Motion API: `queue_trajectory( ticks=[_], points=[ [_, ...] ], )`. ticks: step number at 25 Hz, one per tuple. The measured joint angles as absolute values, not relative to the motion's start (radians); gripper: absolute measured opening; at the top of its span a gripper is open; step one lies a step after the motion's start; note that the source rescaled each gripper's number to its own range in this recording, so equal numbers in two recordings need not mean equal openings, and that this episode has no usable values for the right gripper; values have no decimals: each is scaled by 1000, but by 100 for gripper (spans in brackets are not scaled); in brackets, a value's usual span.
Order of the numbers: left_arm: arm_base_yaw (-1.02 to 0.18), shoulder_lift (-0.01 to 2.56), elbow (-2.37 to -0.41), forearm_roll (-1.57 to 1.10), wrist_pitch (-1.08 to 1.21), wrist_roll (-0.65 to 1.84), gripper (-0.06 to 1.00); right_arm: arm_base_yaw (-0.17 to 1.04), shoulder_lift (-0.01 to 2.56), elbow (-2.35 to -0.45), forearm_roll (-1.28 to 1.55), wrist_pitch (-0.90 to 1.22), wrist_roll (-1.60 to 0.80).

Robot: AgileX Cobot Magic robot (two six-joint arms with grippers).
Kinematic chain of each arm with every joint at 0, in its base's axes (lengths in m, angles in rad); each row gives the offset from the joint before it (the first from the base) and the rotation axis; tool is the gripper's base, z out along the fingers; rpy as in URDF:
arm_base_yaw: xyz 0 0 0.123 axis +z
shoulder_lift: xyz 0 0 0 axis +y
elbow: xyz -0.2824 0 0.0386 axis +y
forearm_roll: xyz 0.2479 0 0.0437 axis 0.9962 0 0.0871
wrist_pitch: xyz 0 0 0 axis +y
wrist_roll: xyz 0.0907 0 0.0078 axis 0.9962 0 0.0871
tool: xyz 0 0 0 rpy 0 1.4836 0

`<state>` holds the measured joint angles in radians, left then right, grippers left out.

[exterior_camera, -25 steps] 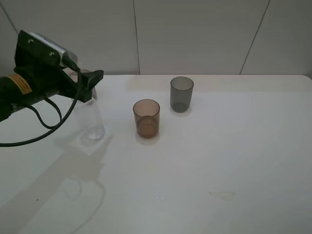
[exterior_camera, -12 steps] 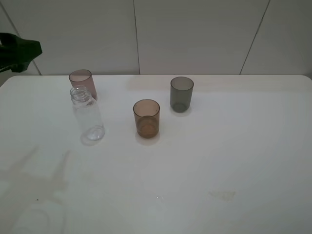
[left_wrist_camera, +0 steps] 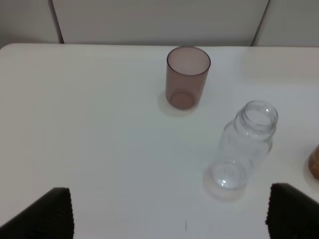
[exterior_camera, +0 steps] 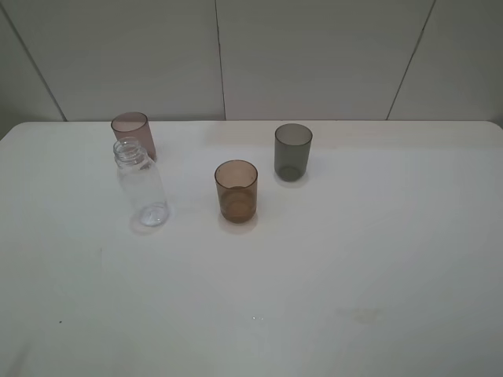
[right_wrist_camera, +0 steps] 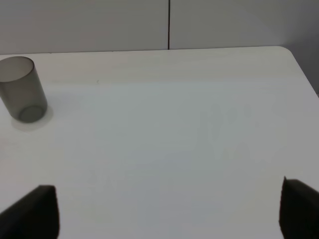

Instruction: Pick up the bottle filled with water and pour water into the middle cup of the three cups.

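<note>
We see a white worktop [exterior_camera: 330, 259] against a pale panelled wall [exterior_camera: 314, 55] with dark seams. The bottle [exterior_camera: 141, 185] stands upright at left centre, uncapped, just in front of the pink cup [exterior_camera: 133, 133]. The amber cup [exterior_camera: 236, 191] sits mid-frame, the grey cup [exterior_camera: 292, 151] behind it to the right. Both wrist views show the left gripper [left_wrist_camera: 169, 211] and right gripper [right_wrist_camera: 169, 211] spread wide, holding nothing.

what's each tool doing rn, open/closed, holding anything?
Left tool: open, fingertips wide apart, holding nothing; the bottle stands free on the table.
Right tool: open, fingertips wide apart, holding nothing.
</note>
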<state>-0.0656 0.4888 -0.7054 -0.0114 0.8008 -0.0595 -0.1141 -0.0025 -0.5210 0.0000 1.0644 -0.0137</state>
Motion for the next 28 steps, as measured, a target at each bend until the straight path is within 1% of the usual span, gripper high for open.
queue_trajectory(
  ticks=[4, 8, 14, 18, 24, 28],
  points=[
    [-66, 365, -709, 18, 946, -59, 98, -114, -2, -521, 0, 1064, -14],
    [-66, 262, -709, 83, 1025, -59, 98, -114, -2, -521, 0, 1064, -14],
    [-66, 232, -709, 86, 1102, -59, 98, -114, -2, -521, 0, 1064, -14],
    [-66, 196, -709, 74, 1106, -59, 98, -114, -2, -521, 0, 1064, -14],
    [-66, 71, -710, 36, 1095, -59, 98, -114, -2, -521, 0, 1064, -14],
    [-66, -2, -659, -24, 1094, -57, 98, -114, -2, -521, 0, 1064, -14]
  ],
)
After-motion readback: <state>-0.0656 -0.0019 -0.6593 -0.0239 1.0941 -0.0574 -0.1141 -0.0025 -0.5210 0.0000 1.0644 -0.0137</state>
